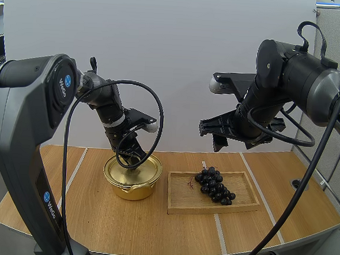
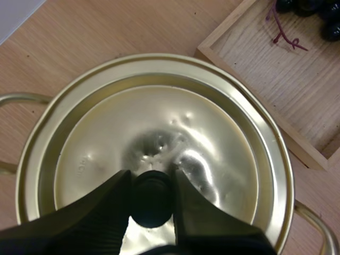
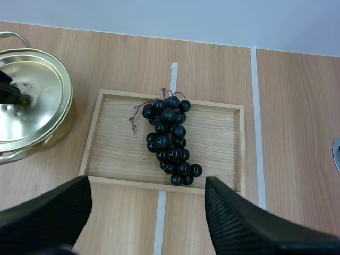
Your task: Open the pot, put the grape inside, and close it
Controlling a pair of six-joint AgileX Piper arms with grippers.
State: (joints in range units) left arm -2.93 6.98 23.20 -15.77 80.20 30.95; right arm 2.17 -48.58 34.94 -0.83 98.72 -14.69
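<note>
Left gripper (image 2: 151,179): pinching the black knob (image 2: 151,208) of the lid (image 2: 228,133).
Lid: resting on the gold pot (image 1: 133,187), left of centre on the table (image 1: 94,227).
Right gripper (image 3: 146,186): fingers spread wide, holding nothing, raised over the near edge of the wooden tray (image 3: 215,159).
Grapes (image 3: 170,141): dark bunch lying in the tray, just right of the pot.

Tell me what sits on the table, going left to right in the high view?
Gold pot with its lid on → bunch of grapes, lying in the wooden tray.
</note>
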